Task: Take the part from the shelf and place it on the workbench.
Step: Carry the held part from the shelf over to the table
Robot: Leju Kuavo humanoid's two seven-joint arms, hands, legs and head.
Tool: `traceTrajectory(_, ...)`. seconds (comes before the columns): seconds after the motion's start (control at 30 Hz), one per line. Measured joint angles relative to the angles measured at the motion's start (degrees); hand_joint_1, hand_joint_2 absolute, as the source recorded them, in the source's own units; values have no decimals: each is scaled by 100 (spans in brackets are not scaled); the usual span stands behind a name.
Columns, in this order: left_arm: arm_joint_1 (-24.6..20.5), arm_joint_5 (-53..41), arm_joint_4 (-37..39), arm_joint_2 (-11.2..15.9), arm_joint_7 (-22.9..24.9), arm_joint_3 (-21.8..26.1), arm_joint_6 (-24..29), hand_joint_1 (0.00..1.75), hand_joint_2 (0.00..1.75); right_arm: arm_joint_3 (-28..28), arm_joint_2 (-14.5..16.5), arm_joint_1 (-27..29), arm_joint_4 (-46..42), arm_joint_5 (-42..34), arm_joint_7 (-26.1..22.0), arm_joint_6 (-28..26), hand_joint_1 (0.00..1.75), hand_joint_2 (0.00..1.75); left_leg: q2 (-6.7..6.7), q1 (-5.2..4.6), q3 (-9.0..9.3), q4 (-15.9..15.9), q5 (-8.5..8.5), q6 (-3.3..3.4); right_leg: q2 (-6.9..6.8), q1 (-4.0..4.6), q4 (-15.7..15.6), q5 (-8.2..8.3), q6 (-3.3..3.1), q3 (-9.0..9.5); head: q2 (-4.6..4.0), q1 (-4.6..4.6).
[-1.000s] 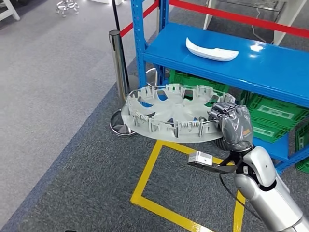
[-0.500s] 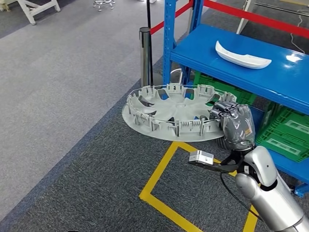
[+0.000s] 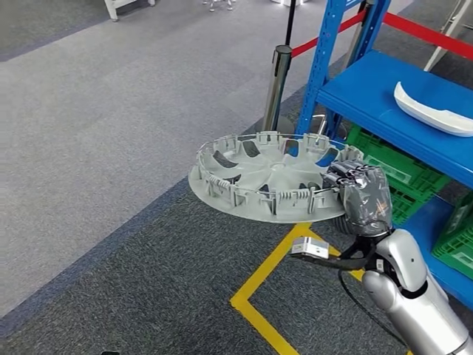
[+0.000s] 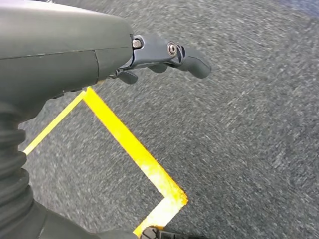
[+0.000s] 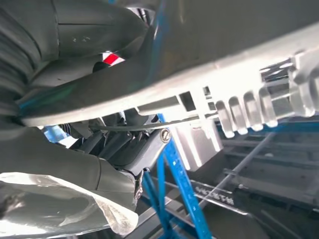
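A round grey wheel cover (image 3: 267, 177) with spokes and rim clips hangs level in the air, above the carpet, left of the blue shelf (image 3: 390, 111). My right hand (image 3: 360, 194), wrapped in clear film, grips its rim on the right side. The right wrist view shows the cover's rim (image 5: 233, 84) close up, with my fingers (image 5: 146, 147) curled around its edge. My left hand (image 4: 169, 55) hangs over the grey carpet, fingers apart and holding nothing.
A white curved part (image 3: 432, 111) lies on the blue shelf's upper board. Green crates (image 3: 407, 185) sit beneath it. A chrome post (image 3: 277, 85) with a red barrier band (image 3: 423, 33) stands by the shelf corner. Yellow floor tape (image 3: 267, 270) marks a square on the dark carpet.
The whole view has swung left: shelf, post and tape slid to the right in the picture. The wheel cover stays in my right hand at the same place in the picture.
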Motion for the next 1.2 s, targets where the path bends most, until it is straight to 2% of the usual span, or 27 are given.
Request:
traceTrajectory(0.03,5,-4,0,3,2,-3,-1,0,175,-16,-4,15,-16,6,0,-2,175,175,-62,0,-32,21,0,-33,51,-2,-76,-22,-20,50,0,0)
traceTrajectory(0.1,30,-13,0,10,5,-7,-4,0,175,-44,-11,54,-46,23,3,-3,175,175,-148,8,-71,31,12,-89,-44,10,-85,-25,-82,70,0,-2)
traceTrajectory(0.13,43,-18,1,13,7,-9,-5,0,175,-55,-11,77,-60,31,8,-4,175,175,-76,0,-89,64,-13,-117,-104,9,-89,-24,-118,83,0,-8)
traceTrajectory(0.17,46,-25,1,15,8,-13,-7,0,175,-69,-12,100,-78,38,13,-6,175,175,54,-7,-138,172,-84,-147,-168,6,-98,-24,-150,99,0,-24)
traceTrajectory(0.23,32,-44,2,13,9,-27,-9,0,175,-98,-15,152,-120,47,19,-13,175,175,378,-10,-394,731,-378,-202,-303,20,-107,-40,-208,131,0,-50)
traceTrajectory(0.3,23,-62,2,13,8,-38,-13,0,175,-116,-17,206,-155,54,19,-18,175,175,490,18,-737,1459,-660,-225,-446,44,-106,-66,-239,159,0,-57)
traceTrajectory(0.33,26,-65,2,13,7,-41,-14,0,175,-121,-18,238,-167,58,21,-19,175,175,504,25,-822,1640,-682,-224,-516,52,-105,-82,-246,176,0,-57)
traceTrajectory(0.37,31,-66,2,13,7,-42,-14,0,175,-127,-18,269,-179,64,23,-19,175,175,513,27,-800,1596,-592,-214,-582,59,-105,-100,-249,196,0,-58)
traceTrajectory(0.4,35,-66,2,13,8,-43,-14,0,175,-133,-17,296,-196,68,24,-19,175,175,540,21,-670,1328,-409,-189,-648,66,-106,-120,-246,223,0,-58)
traceTrajectory(0.47,32,-66,2,15,9,-45,-13,0,175,-154,-17,324,-235,72,25,-23,175,175,762,-41,-282,548,-72,-110,-769,84,-114,-164,-226,279,0,-59)
traceTrajectory(0.5,24,-66,2,16,8,-46,-12,0,175,-170,-18,334,-254,72,25,-29,175,175,880,-83,-144,257,4,-70,-823,97,-121,-183,-204,297,0,-61)
traceTrajectory(0.53,19,-64,2,16,7,-48,-12,0,175,-190,-19,347,-270,72,25,-37,175,175,962,-121,-79,106,9,-41,-883,109,-133,-198,-178,312,0,-60)
traceTrajectory(0.57,19,-61,2,17,6,-48,-12,0,175,-205,-19,362,-284,74,26,-45,175,175,970,-149,-69,71,-18,-21,-946,120,-152,-207,-150,326,0,-63)
traceTrajectory(0.63,37,-55,2,19,5,-49,-12,0,175,-222,-24,392,-319,77,26,-51,175,175,836,-139,-47,-5,4,27,-1029,116,-186,-243,-90,377,0,-60)
traceTrajectory(0.67,45,-51,2,21,5,-48,-10,0,175,-229,-28,409,-337,79,26,-53,175,175,770,-121,-16,-51,23,60,-949,108,-136,-305,-70,371,0,-59)
traceTrajectory(0.7,42,-50,2,25,4,-48,-9,0,175,-241,-40,429,-354,80,24,-57,175,175,703,-100,14,-94,42,89,-801,101,31,-415,-57,302,0,-49)
traceTrajectory(0.77,26,-49,3,27,3,-48,-9,0,175,-267,-67,476,-383,83,19,-74,175,175,559,-79,41,-126,55,124,-453,94,741,-738,-51,-63,0,-30)
traceTrajectory(0.8,20,-50,3,22,2,-49,-11,0,175,-277,-80,499,-395,84,15,-81,175,175,480,-78,40,-122,53,129,-369,97,1135,-862,-47,-292,0,-20)
traceTrajectory(0.83,19,-51,4,15,2,-49,-13,0,175,-284,-89,526,-405,85,14,-86,175,175,398,-77,43,-117,48,133,-337,98,1394,-893,-43,-470,0,-17)
traceTrajectory(0.87,21,-51,5,7,2,-49,-14,0,175,-290,-95,555,-415,86,13,-88,175,175,317,-73,46,-110,43,134,-328,97,1435,-806,-39,-552,0,-17)
traceTrajectory(0.9,22,-51,5,2,1,-49,-15,0,175,-296,-103,581,-423,87,13,-87,175,175,230,-66,51,-97,35,127,-316,90,1225,-598,-36,-513,0,-17)
traceTrajectory(0.93,22,-52,6,-1,1,-51,-16,0,175,-303,-114,600,-436,87,13,-87,175,175,146,-57,55,-76,21,112,-270,74,844,-336,-30,-383,0,-17)
traceTrajectory(1.0,20,-62,7,-2,1,-57,-16,0,175,-328,-134,617,-463,89,11,-89,175,175,-3,-51,26,-8,-15,65,-38,31,147,-28,-25,-97,0,-23)
traceTrajectory(1.07,24,-70,7,-3,3,-66,-16,0,175,-354,-146,632,-495,95,9,-95,175,175,-121,-45,-26,34,-22,7,91,24,-55,-25,-54,16,0,-26)
traceTrajectory(1.13,46,-70,8,1,4,-71,-16,0,175,-361,-150,647,-521,102,10,-98,175,175,-188,-33,-56,47,-17,-50,-17,32,-75,-9,-110,51,0,-25)
traceTrajectory(1.17,55,-70,9,2,4,-73,-16,0,175,-363,-152,654,-530,103,10,-97,175,175,-108,-38,-79,101,-54,-80,-80,31,-84,-7,-142,70,0,-43)
traceTrajectory(1.2,55,-70,10,2,4,-75,-16,0,175,-367,-154,663,-539,103,11,-97,175,175,36,-44,-145,252,-145,-112,-150,29,-95,-8,-173,92,0,-60)
